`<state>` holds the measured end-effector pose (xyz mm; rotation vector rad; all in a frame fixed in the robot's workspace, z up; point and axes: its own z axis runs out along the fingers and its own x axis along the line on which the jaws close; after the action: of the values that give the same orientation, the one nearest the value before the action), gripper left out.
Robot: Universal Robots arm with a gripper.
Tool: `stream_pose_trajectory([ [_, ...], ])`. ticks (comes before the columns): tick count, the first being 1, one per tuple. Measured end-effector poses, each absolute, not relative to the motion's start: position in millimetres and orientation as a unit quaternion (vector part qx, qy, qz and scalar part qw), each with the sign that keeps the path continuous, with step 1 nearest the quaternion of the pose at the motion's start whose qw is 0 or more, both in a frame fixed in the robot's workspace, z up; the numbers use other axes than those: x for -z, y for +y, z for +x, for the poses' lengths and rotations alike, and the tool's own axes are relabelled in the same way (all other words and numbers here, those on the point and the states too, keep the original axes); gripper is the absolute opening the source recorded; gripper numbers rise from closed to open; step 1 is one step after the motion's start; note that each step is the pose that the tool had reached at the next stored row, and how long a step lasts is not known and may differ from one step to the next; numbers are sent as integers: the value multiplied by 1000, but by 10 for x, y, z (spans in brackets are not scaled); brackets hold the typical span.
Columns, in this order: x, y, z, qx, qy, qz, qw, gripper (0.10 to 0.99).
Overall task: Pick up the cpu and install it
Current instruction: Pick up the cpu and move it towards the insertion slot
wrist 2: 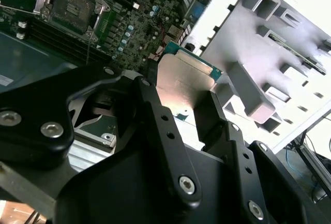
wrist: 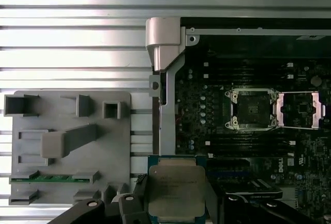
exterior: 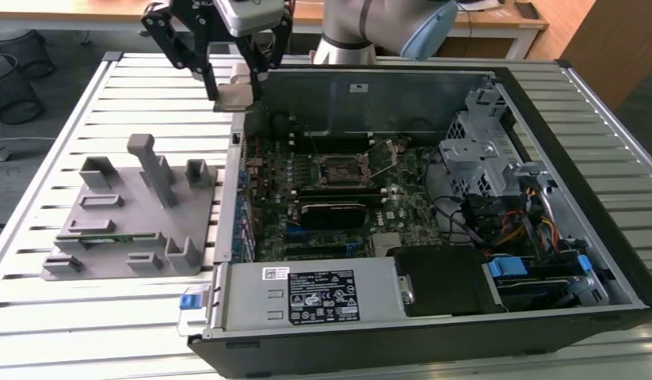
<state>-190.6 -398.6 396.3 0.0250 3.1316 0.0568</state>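
cpu (wrist: 176,192) gripped in hand (exterior: 234,93), high over case (exterior: 410,348) corner

Silvery-grey cpu (wrist: 176,190) with green rim, black pincer (exterior: 233,93), grey fixture block (exterior: 114,229), dark-green motherboard (exterior: 405,194).

Bright, even daylight in the exterior view, the slatted table (exterior: 135,103) glaring pale at the frame's upper left and the computer case (exterior: 432,103) shadowed inside; in the second wrist view the fixture block (wrist 2: 248,43) washes out white and the cpu (wrist 2: 183,87) gleams.
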Motion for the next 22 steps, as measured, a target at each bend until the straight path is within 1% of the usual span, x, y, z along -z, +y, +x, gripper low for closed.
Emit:
stream_pose_trajectory([
  [22, -3962, -3974, -1659, -18, 1000, 8, 5, 525],
])
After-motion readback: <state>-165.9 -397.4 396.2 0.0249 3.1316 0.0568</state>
